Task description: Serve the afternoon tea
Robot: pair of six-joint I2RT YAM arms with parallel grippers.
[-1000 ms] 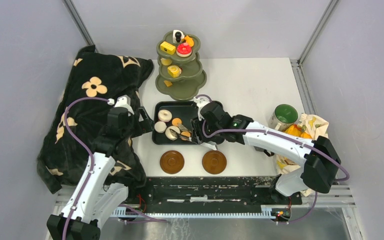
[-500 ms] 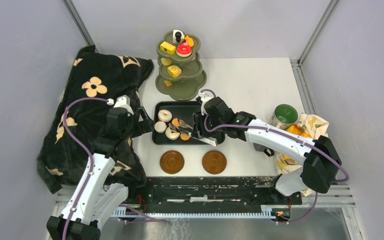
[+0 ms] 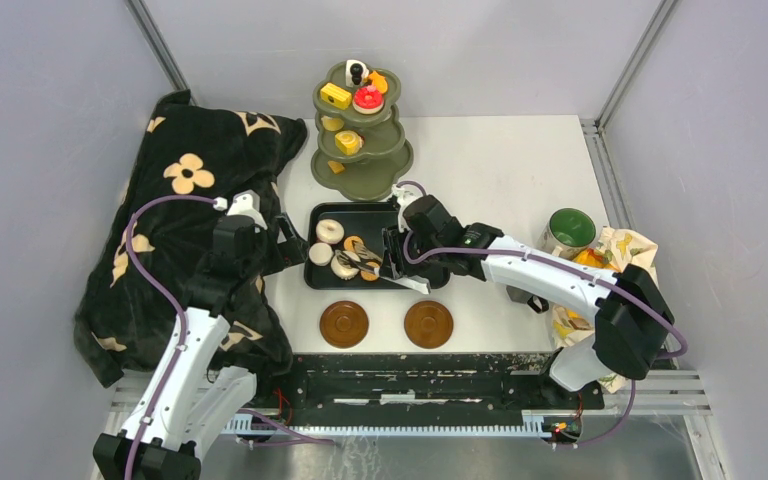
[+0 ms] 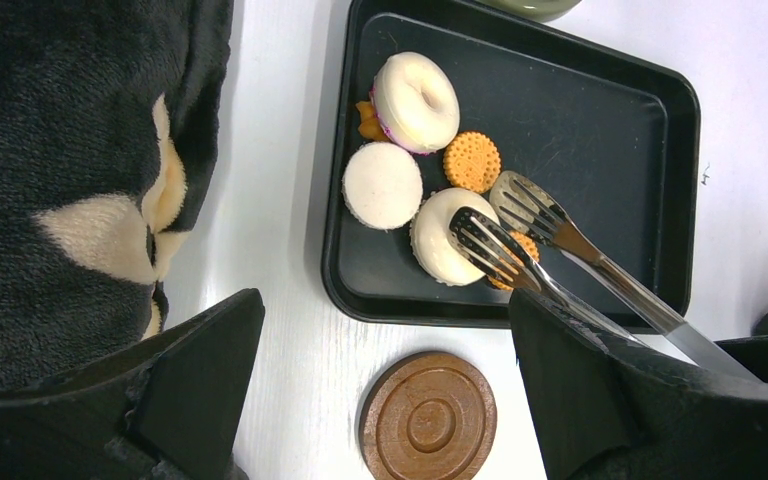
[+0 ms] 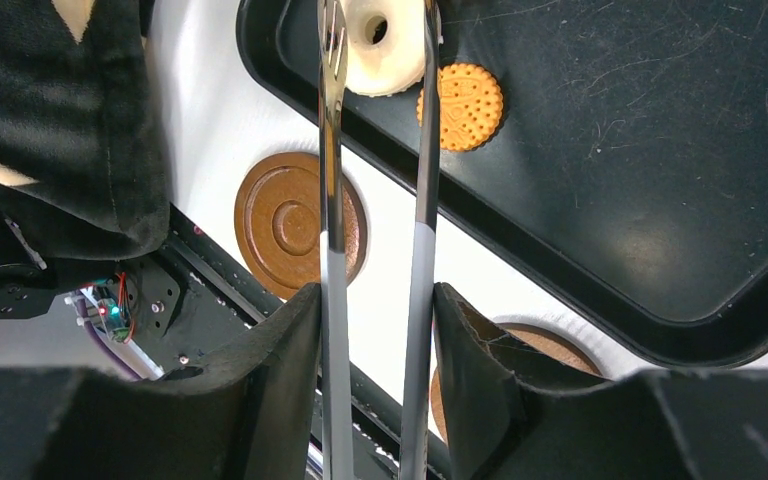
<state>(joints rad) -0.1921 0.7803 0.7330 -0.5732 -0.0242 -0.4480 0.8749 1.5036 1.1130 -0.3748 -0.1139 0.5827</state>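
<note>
Pastries (image 3: 330, 231) lie mid-frame in the black tray (image 3: 372, 214); our right gripper (image 5: 375, 310) clenches tongs (image 4: 572, 238) spread over a white cake (image 4: 433, 240), our left gripper (image 4: 385, 305) gapes empty, and a skewed pinch may flick the cake away.

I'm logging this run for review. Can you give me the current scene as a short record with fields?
right gripper: shut on metal tongs, tong tips apart over the black tray
left gripper: open, empty, at the tray's left edge
black tray: white donuts, round white cake, cookies
stand: pastries on all three tiers
saucers: two, bare, in front of the tray
green mug: far right, not on a saucer
</note>
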